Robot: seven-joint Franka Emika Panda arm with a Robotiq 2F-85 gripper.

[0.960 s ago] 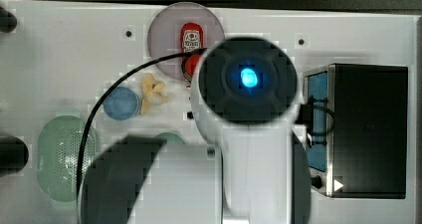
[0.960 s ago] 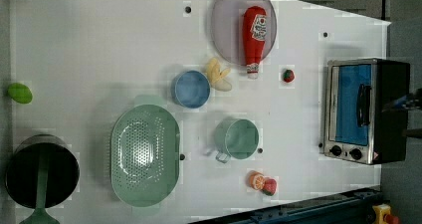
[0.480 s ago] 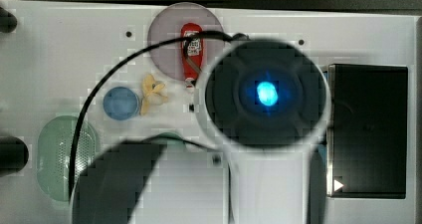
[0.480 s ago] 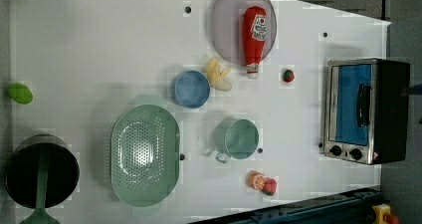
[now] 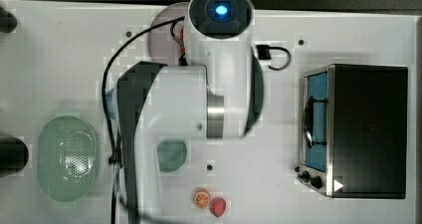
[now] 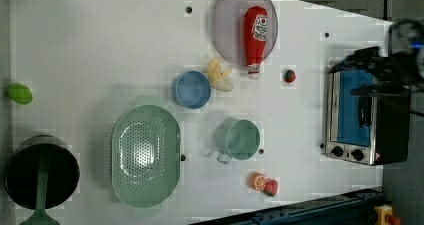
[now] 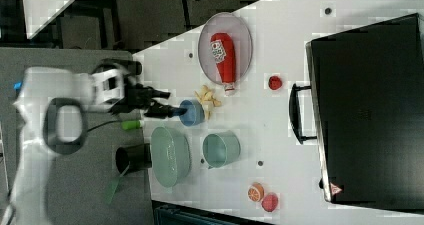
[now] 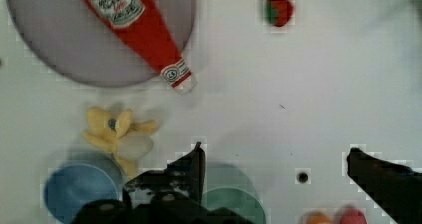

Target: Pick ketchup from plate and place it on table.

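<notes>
Approaching: hand wide open, empty, above surface. Next, drop over ketchup bottle lying on plate.

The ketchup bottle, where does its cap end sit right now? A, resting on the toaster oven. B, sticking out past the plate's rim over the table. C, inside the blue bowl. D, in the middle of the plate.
B: in the left view the ketchup bottle lies on the plate with its whitish cap poking past the rim over the white table; the wrist view shows the same.
</notes>
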